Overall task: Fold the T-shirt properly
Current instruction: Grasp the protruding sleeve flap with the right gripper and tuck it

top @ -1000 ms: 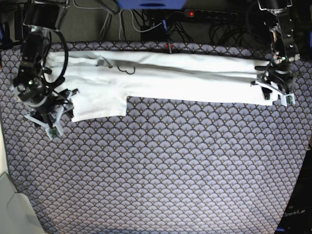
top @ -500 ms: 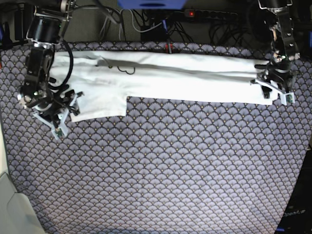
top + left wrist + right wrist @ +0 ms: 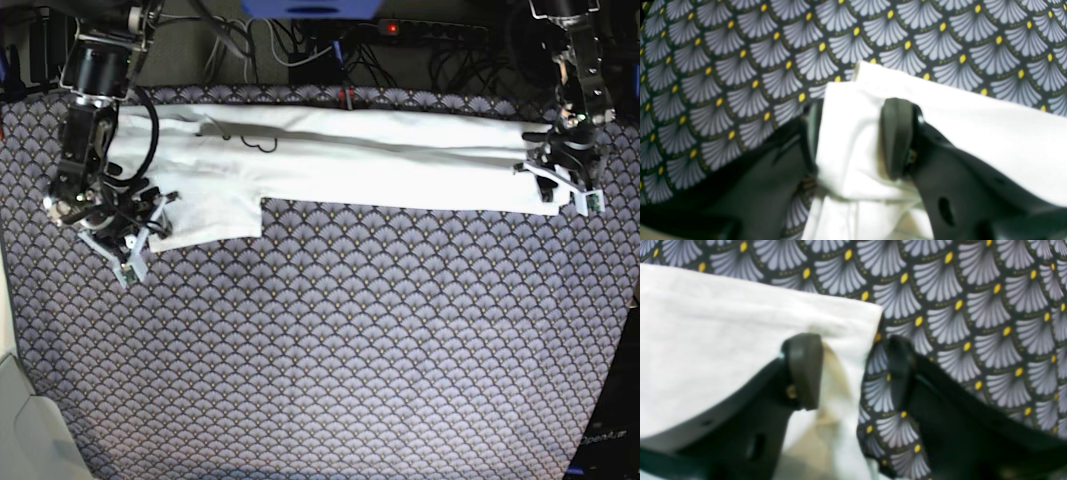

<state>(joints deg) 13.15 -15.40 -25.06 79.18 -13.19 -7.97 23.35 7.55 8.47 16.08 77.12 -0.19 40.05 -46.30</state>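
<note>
Left pincer [image 3: 853, 133] part open over a corner of the T-shirt [image 3: 380, 160], white cloth lying unpinched between its two dark pads [image 3: 897, 133]; in the base view, same pincer [image 3: 565, 190] at the cloth's right-hand end. Right pincer [image 3: 850, 373] parted and straddling the shirt's edge, one pad [image 3: 803, 370] over white fabric, the other over bare patterned cover, nothing pinched between them; in the base view, this pincer [image 3: 135, 240] at the lower left corner of the cloth. Stretching between the two pincers, the T-shirt lying as a long white band, plain side up, with a squarish flap hanging lower beside the right pincer and a small dark mark near its upper left part. Beneath everything, the worktop [image 3: 340, 360], dressed in a dark cloth of grey fan scales with yellow dots. Beyond the shirt's far edge, a tangle of cables [image 3: 300, 45] and a power strip [image 3: 430, 32] with a red light.
</note>
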